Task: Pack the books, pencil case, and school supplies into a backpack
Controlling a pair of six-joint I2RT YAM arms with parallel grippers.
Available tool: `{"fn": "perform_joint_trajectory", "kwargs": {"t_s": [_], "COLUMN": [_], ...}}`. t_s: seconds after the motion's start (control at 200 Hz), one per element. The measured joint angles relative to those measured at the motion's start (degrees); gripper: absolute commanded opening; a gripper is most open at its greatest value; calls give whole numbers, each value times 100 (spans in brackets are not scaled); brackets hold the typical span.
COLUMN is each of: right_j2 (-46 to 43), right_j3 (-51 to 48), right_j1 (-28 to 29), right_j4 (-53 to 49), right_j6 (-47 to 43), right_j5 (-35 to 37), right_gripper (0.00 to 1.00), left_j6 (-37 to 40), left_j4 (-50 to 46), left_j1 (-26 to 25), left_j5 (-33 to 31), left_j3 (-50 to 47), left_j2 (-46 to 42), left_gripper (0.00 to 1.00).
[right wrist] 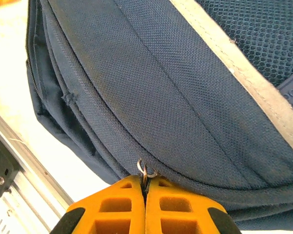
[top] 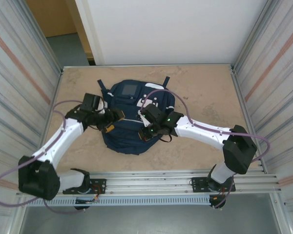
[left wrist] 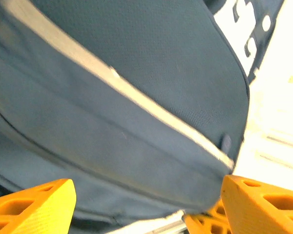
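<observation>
You have bare tabletop (top: pixel 205 92) all round the backpack (top: pixel 129 141), widest on its right. Over the bag's near half it is crowded: the left gripper (left wrist: pixel 147 195), spread wide, faces fabric, and the right gripper (right wrist: pixel 145 184) beside it pinches the zipper ring (right wrist: pixel 145 168). Corrugated walls (top: pixel 19 73) hem both sides.

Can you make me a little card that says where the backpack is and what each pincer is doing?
backpack: navy, lying on the table between the two arms
left pincer: open, close over the backpack; cannot tell if it touches
right pincer: shut on a small metal zip ring at the backpack's seam
</observation>
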Motion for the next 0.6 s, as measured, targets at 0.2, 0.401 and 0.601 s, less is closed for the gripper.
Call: {"fn": "perform_joint_trajectory", "kwargs": {"t_s": [0.2,0.401,0.601], "right_j2": [129,149,149], "right_j3": [66,74,42], "right_j1": [94,245,426], "right_j4": [4,133,310], "right_j6": [0,0,0], "right_j5": [-96,-111,68], "right_gripper": [0,0,0], "left_j6": [-898,-1908,-2439], "left_j4": [310,914,1003], "left_j1": [-763,-1113,-1123], "left_j5": [-800,-1440,-1943], "left_j3": [-278,-741,-793], "left_j2": [-155,52,361], "left_gripper": [77,67,0]}}
